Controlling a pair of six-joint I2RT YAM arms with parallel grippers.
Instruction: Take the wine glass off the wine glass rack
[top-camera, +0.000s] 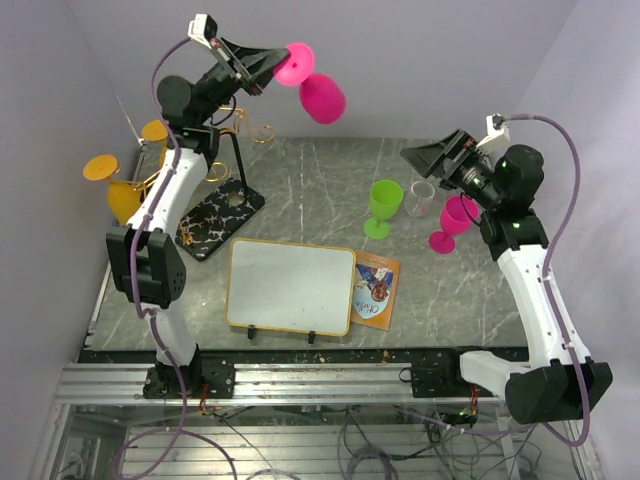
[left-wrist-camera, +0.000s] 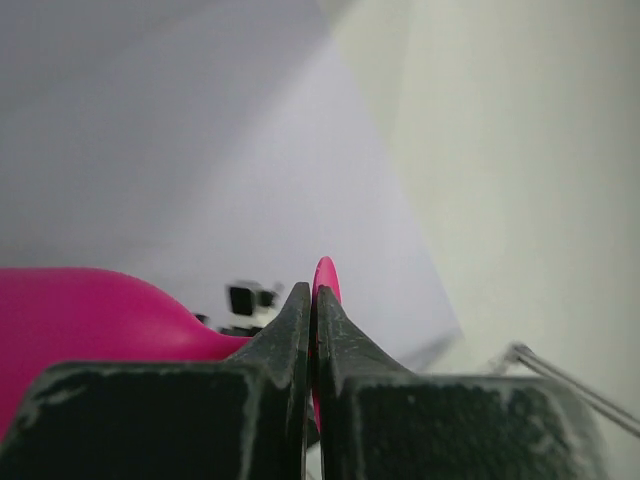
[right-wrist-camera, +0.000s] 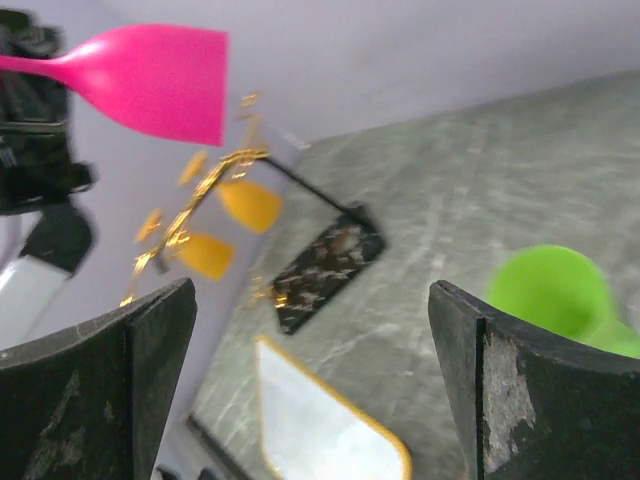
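grey table (top-camera: 320, 190): pink wine glass (top-camera: 322, 97) held clear of wine glass rack (top-camera: 222, 212) by clamped left gripper (top-camera: 272, 68); right gripper (right-wrist-camera: 310, 300) wide, empty; removal done.

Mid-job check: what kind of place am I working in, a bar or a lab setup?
Most likely a lab test cell: plain walls box in the marble-look table, a bare aluminium rail runs along its near edge, and loose cables hang beneath it.
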